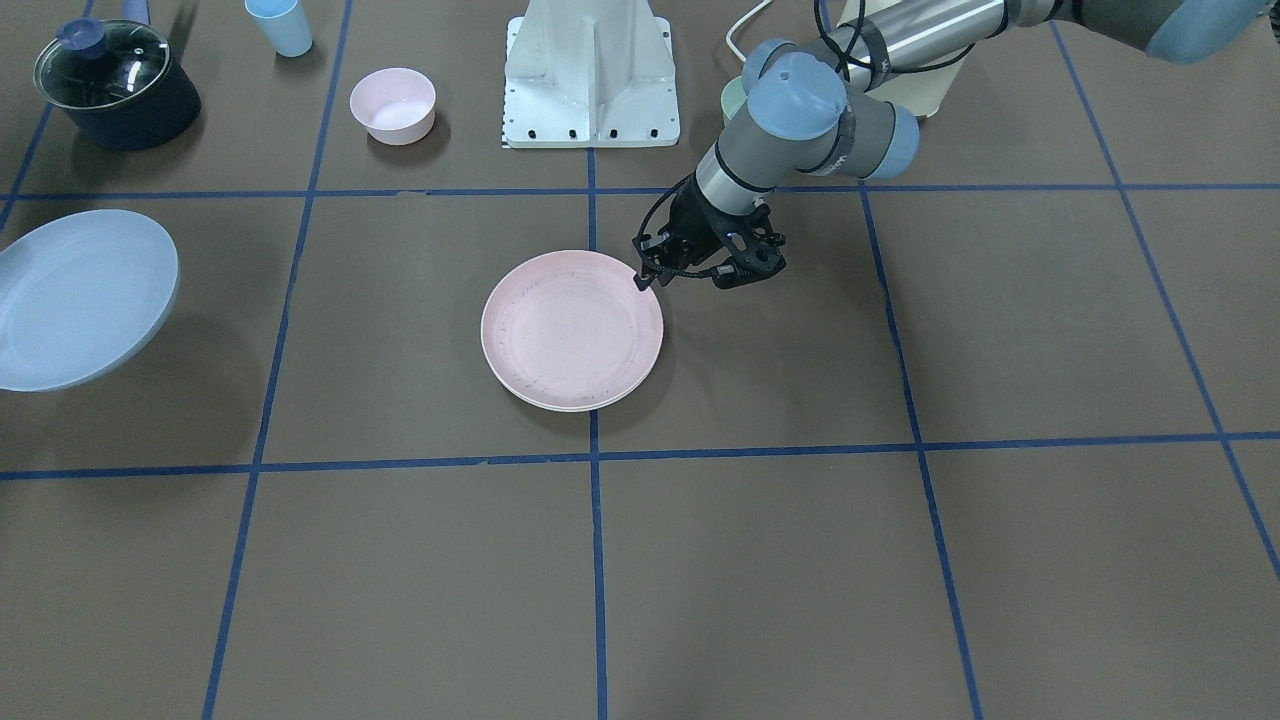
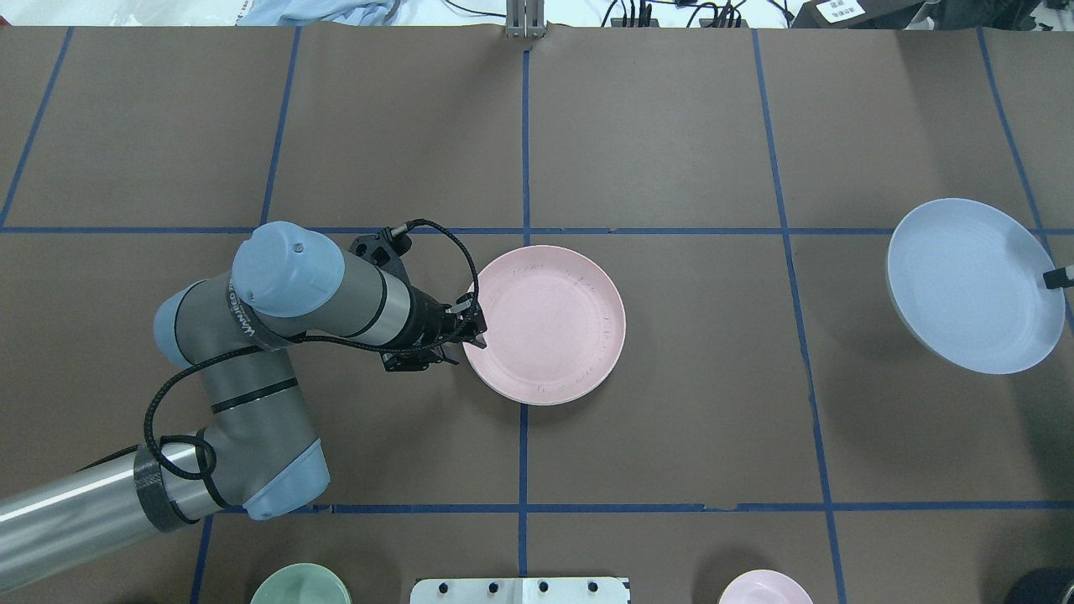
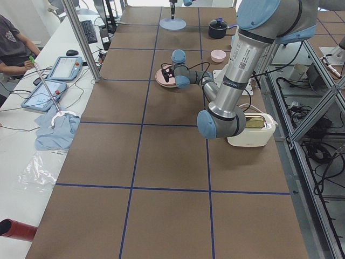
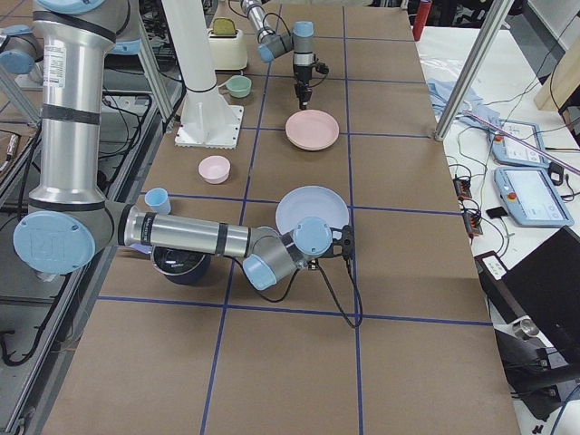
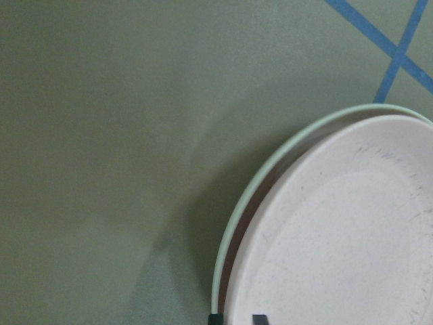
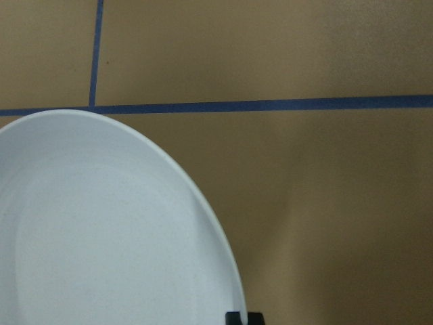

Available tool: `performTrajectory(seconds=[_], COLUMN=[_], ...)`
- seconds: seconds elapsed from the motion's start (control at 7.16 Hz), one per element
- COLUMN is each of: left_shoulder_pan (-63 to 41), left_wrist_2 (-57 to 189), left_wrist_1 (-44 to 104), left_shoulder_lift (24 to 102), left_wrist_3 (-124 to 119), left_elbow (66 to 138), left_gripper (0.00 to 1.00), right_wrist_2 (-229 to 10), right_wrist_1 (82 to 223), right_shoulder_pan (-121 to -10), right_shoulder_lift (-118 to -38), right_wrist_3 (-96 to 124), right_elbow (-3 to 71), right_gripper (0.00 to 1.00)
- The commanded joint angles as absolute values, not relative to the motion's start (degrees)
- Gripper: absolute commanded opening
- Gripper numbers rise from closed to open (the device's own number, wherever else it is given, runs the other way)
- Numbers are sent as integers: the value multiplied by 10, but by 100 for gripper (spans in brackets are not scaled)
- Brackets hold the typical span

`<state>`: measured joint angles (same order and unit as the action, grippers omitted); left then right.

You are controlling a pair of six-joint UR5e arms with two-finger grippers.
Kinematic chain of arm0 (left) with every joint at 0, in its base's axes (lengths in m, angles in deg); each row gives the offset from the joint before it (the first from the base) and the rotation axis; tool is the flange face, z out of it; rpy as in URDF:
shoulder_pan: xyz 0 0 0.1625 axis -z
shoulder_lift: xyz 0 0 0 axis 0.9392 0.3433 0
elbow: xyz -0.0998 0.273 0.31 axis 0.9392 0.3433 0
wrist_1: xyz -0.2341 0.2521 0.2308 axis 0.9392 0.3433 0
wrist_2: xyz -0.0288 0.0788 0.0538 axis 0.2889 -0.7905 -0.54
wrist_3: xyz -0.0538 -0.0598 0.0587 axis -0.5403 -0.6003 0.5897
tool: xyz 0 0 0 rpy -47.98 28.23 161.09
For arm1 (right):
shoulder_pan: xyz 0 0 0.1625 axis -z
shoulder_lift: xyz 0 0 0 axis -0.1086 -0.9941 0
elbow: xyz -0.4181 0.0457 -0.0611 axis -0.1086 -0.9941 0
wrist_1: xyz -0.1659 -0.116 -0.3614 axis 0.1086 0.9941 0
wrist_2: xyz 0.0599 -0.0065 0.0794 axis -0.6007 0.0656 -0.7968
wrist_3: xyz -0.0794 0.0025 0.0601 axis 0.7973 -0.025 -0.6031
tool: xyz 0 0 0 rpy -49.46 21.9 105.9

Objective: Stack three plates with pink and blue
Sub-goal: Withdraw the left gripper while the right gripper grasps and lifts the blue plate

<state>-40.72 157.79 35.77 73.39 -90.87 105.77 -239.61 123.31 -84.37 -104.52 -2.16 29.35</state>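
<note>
The pink plate (image 1: 570,330) (image 2: 550,323) lies at the table's middle, on top of the cream-green plate, whose rim (image 5: 270,169) shows under it. My left gripper (image 1: 648,281) (image 2: 478,330) is low at the pink plate's near-left edge. In the left wrist view its fingertips (image 5: 213,318) stand a little apart, astride the pink rim. My right gripper (image 2: 1059,278) (image 6: 243,317) is shut on the rim of the light blue plate (image 2: 973,285) (image 1: 75,295) and holds it tilted above the table at the right.
Near the robot's base (image 1: 590,75) stand a small pink bowl (image 1: 393,103), a small green bowl (image 2: 300,585), a blue cup (image 1: 280,25) and a dark pot with a glass lid (image 1: 115,85). A cream toaster (image 3: 250,127) stands by the left arm's base.
</note>
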Motion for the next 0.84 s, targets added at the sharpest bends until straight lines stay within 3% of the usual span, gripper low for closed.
performTrajectory(seconds=[0.0,0.28,0.7], left_shoulder_pan=[-374,-339,-272], left_wrist_2=[1583,1596,1625], left_wrist_1=[352,314,225], left_shoulder_lift=[723,694,676], left_wrist_3=[-885,-802,-684], left_elbow=[1086,1118,1163], left_gripper=[100,100,100], right_wrist_2=[-2397,-2377,-2237], right_wrist_1=[1239,1237,1243], right_shoulder_pan=[-844,-795,-632], right_shoulder_lift=[-1025,-988,-883], right_wrist_3=[-103,-243,-452], right_elbow=[340,384,416], right_gripper=[0,0,0])
